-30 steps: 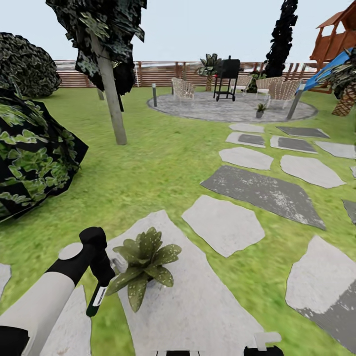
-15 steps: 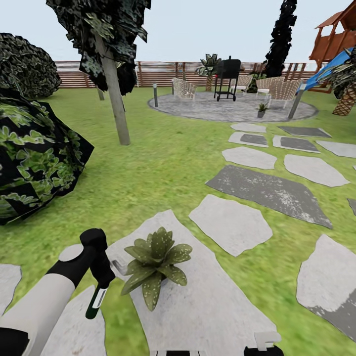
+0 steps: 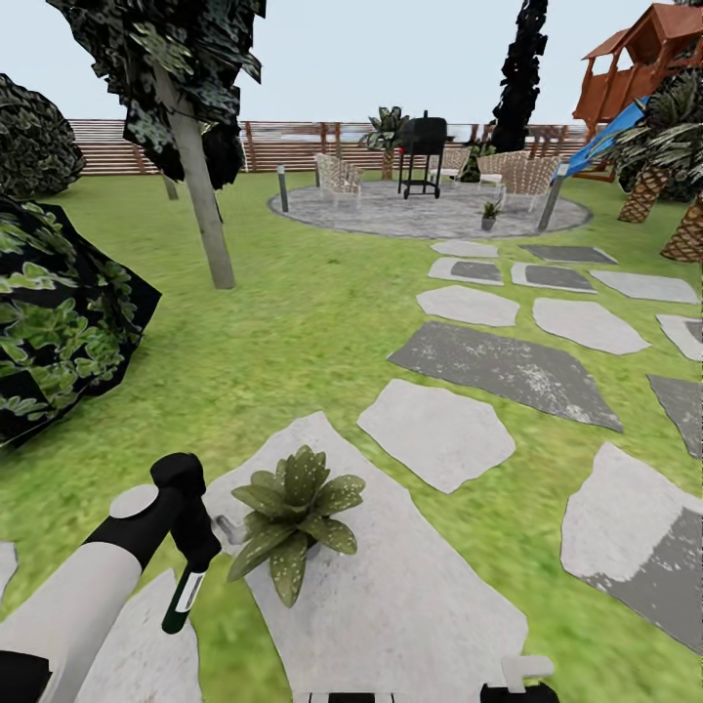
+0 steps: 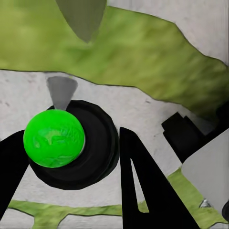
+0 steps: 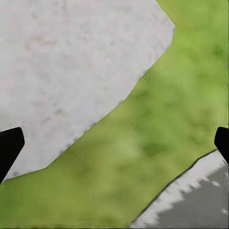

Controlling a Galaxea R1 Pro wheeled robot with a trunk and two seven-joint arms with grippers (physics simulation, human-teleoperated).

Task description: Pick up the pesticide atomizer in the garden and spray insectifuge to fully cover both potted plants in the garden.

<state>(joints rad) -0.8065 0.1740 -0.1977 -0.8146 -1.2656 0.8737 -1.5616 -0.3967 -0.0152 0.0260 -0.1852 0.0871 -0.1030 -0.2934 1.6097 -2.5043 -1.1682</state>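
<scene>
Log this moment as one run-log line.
left gripper: holding atomizer | nearest plant: on stepping stone, beside atomizer | right gripper: open, empty | second plant: on patio

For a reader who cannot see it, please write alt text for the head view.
The robot's left claw holds the pesticide atomizer pointing down beside a speckled potted plant on a pale stepping stone. Beyond, more stones cross the lawn to a gravel patio with chairs, a grill, a second small potted plant and a wooden fence.

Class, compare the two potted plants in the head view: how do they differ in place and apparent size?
The near potted plant sits on a pale stepping stone beside the left claw; the far potted plant stands on the gravel patio. The near one looks large, speckled; the far one tiny. Both are green, pointed-leaved.
</scene>
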